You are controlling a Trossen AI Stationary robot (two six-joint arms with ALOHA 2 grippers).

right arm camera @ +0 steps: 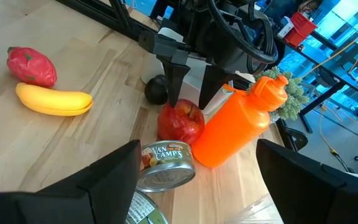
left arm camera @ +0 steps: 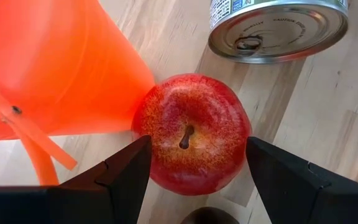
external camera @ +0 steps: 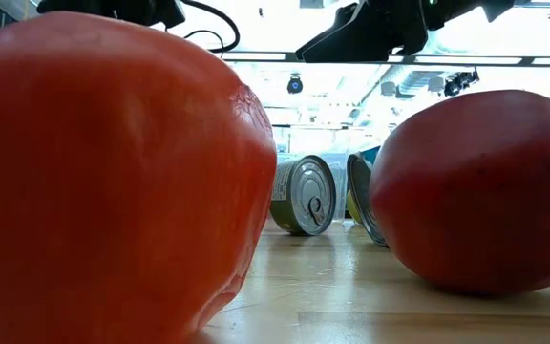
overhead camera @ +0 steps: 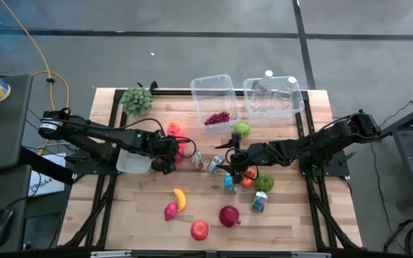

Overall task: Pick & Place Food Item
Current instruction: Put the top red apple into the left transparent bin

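The red apple (left arm camera: 191,134) sits right between the left gripper's (left arm camera: 194,168) 2 open fingers, maybe not squeezed yet; the right gripper (right arm camera: 194,180) waits open nearby.

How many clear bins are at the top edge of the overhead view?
2. One bin holds red grapes; the other bin, to its right, holds clear bottles. Nothing there looks hidden.

I see a red apple (left arm camera: 191,134), stem up, on the wood; it touches the orange bottle (left arm camera: 61,68); a can (left arm camera: 278,28) lies near.
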